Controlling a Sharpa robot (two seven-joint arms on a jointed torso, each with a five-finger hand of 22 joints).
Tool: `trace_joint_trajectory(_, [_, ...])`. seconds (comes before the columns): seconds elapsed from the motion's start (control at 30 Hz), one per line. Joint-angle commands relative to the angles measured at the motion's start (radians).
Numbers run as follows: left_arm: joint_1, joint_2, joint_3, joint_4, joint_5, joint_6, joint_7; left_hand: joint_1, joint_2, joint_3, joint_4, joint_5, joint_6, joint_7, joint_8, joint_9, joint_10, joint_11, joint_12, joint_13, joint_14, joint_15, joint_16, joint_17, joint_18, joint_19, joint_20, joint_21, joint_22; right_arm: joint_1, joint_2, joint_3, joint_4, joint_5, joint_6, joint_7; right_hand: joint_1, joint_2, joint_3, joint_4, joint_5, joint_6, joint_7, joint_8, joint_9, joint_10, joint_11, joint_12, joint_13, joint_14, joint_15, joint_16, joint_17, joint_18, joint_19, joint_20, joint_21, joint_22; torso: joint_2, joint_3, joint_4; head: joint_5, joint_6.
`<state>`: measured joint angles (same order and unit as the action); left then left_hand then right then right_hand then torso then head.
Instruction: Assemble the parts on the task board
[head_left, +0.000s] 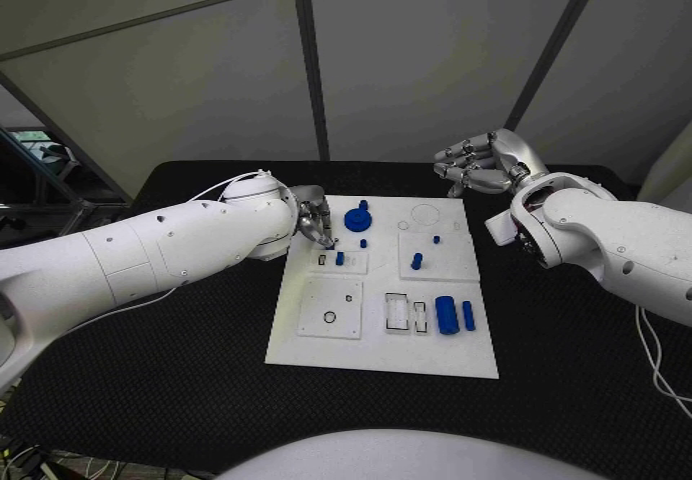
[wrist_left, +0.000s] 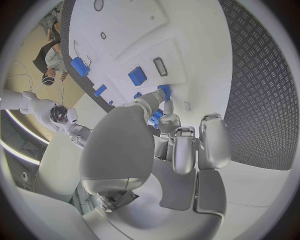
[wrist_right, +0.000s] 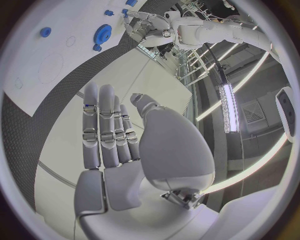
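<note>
The left hand (head_left: 316, 226) reaches down over the far-left part of the task board (head_left: 382, 285), its silver fingers (wrist_left: 164, 106) bunched toward a small blue peg (head_left: 340, 258) standing in a recessed square; from the wrist the fingertips sit right at a blue piece, but whether they actually pinch it I cannot tell; just beyond the hand lies a round blue gear (head_left: 358, 219) with a toothed rim, and a tiny blue stud (head_left: 362, 243) sits close by. The right hand (head_left: 488, 161) hangs off the board's far right corner, over the black table (head_left: 173, 370), holding nothing, its fingers (wrist_right: 106, 127) laid straight and side by side, thumb apart. Between the two hands the board's far half is mostly bare white, with a faint ring outline (head_left: 427, 213). Toward the middle stands another blue peg (head_left: 417, 261), and a smaller stud (head_left: 436, 239) beside it. Nearer the robot, a flat white insert with a small black ring (head_left: 330, 317) lies at the left, then two narrow rectangular slots (head_left: 397, 312), then a blue block (head_left: 447, 314) with a slim blue bar (head_left: 469, 315) touching or just beside it. The board is smooth and matte, square-edged; the table around it is dark and textured, with wide open margins on the left, right and near sides.
</note>
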<state>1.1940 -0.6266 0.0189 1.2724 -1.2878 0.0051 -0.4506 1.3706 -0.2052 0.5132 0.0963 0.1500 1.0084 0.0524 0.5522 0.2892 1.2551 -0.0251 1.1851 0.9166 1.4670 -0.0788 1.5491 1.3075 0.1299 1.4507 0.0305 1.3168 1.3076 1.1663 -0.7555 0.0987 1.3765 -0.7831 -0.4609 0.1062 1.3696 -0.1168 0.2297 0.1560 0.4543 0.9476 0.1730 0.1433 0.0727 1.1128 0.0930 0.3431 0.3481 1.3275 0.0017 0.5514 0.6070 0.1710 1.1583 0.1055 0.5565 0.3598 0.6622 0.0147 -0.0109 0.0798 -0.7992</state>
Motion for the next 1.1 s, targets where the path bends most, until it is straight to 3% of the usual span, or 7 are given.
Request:
trace_joint_trajectory(0.03, [-0.006, -0.007, -0.005, 0.009, 0.034, 0.046, -0.003, -0.006, 0.005, 0.005, -0.001, 0.0, 0.007, -0.015, 0.046, 0.184, 0.0, -0.006, 0.005, -0.001, 0.094, -0.005, 0.005, 0.234, -0.068, 0.002, -0.002, 0.0, 0.093, 0.002, 0.001, 0.001, 0.0, 0.0, 0.006, 0.003, -0.008, 0.003, 0.002, 0.006, 0.004, -0.007, 0.002, 0.005, 0.001, -0.006, -0.003, 0.004, -0.001, 0.001, 0.008, -0.006, 0.001, 0.011, 0.004, 0.006, -0.004, -0.002, -0.001, 0.0, 0.0002, 0.001, 0.001])
trace_joint_trajectory(0.3, [-0.005, -0.029, -0.004, 0.036, 0.043, 0.032, 0.01, -0.01, 0.013, 0.013, -0.003, 0.001, -0.002, -0.014, 0.053, 0.197, -0.001, -0.006, 0.003, -0.003, 0.095, -0.005, 0.007, 0.237, -0.068, 0.002, -0.003, 0.0, 0.093, 0.002, 0.001, 0.001, 0.0, 0.0, 0.007, 0.004, -0.009, 0.003, 0.003, 0.007, 0.004, -0.008, 0.002, 0.005, 0.001, -0.007, -0.003, 0.004, -0.001, 0.001, 0.008, -0.006, 0.001, 0.011, 0.004, 0.006, -0.005, -0.002, -0.001, -0.0004, 0.0009, 0.001, 0.001])
trace_joint_trajectory(0.63, [-0.005, -0.052, -0.005, 0.056, -0.012, -0.033, 0.042, -0.008, 0.018, 0.022, -0.008, 0.001, -0.009, -0.015, 0.059, 0.209, 0.003, -0.007, 0.006, 0.002, 0.097, -0.006, 0.011, 0.244, -0.07, 0.005, -0.003, 0.006, 0.099, 0.001, 0.001, 0.0, -0.001, 0.0, 0.008, 0.004, -0.009, 0.003, 0.003, 0.007, 0.004, -0.008, 0.002, 0.005, 0.001, -0.007, -0.003, 0.004, -0.001, 0.001, 0.008, -0.006, 0.001, 0.011, 0.004, 0.006, -0.005, -0.002, 0.0, 0.0001, 0.0008, 0.004, 0.0])
trace_joint_trajectory(1.1, [-0.005, -0.054, -0.005, 0.052, -0.074, -0.096, 0.079, -0.009, 0.018, 0.026, -0.01, 0.001, -0.01, -0.015, 0.063, 0.214, 0.005, -0.007, 0.007, 0.005, 0.099, -0.006, 0.014, 0.249, -0.071, 0.007, -0.003, 0.01, 0.102, 0.001, 0.002, 0.0, -0.002, 0.0, 0.008, 0.005, -0.01, 0.003, 0.002, 0.009, 0.004, -0.008, 0.002, 0.005, 0.001, -0.008, -0.002, 0.005, -0.002, 0.0, 0.008, -0.007, 0.001, 0.011, 0.004, 0.006, -0.006, -0.003, 0.0, 0.0001, -0.001, 0.007, 0.0])
